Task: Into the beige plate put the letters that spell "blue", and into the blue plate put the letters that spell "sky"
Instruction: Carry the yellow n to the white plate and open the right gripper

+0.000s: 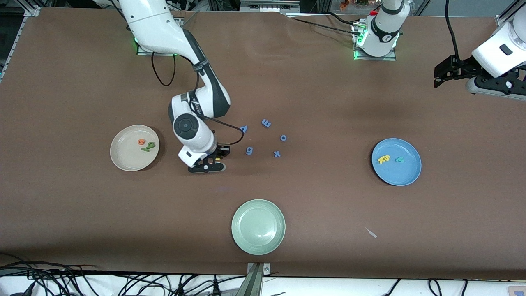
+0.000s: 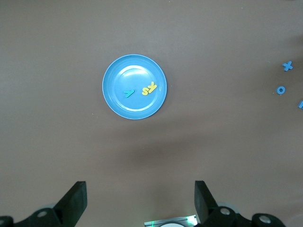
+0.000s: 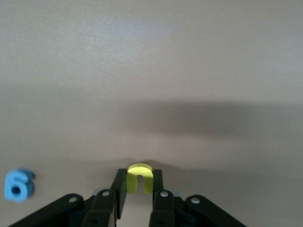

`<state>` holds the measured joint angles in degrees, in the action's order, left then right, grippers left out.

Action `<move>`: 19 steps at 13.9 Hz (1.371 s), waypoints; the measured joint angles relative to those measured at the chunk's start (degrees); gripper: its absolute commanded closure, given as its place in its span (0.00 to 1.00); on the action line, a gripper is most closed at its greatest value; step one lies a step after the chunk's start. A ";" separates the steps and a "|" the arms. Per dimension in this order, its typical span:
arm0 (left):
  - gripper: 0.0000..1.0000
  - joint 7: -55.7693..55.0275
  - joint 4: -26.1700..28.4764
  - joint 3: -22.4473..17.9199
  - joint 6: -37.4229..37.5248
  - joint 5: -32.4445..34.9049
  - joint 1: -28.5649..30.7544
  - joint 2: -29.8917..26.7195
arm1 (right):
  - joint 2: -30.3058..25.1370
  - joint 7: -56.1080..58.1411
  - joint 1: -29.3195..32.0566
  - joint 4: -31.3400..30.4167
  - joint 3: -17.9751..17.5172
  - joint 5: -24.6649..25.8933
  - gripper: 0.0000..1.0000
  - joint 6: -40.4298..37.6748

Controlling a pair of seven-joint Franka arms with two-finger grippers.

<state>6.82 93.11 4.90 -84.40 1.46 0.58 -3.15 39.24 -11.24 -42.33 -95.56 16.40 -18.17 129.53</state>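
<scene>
Clamping the yellow u [image 3: 139,178] between my right gripper [image 3: 138,189] fingers at table level beside the beige plate [image 1: 123,160] for transfer there, I keep my left gripper [image 2: 141,201] wide open, empty, waiting above the table.

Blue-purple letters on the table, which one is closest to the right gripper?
The blue-purple g: it lies just beside the right gripper, which is shut on the yellow u; d, m, o and x lie farther off.

Round cream-beige plate [image 1: 123,158]: orange foam e [image 1: 141,142], green b and l [image 1: 150,146]. Round blue plate [image 1: 404,172]: yellow s, k [image 1: 384,159], teal y [image 1: 399,159]. Yellow foam u [image 3: 139,178] pinched between fingers.
</scene>
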 measured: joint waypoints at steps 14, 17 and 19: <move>0.00 -0.03 -0.04 -0.01 0.00 0.00 0.01 0.11 | -12.65 29.44 1.82 -20.77 20.16 0.47 0.68 -5.53; 0.00 -0.03 -0.05 -0.02 0.00 0.00 0.02 0.33 | -10.84 30.50 4.70 -20.94 20.50 0.47 0.00 -4.76; 0.00 -0.05 -0.05 -0.02 0.00 0.00 0.02 0.41 | -10.49 30.53 4.95 -20.24 20.39 0.47 0.00 -4.77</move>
<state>6.77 93.06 4.87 -84.40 1.46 0.60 -2.74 28.75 19.29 -37.39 -115.80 36.79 -17.70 124.76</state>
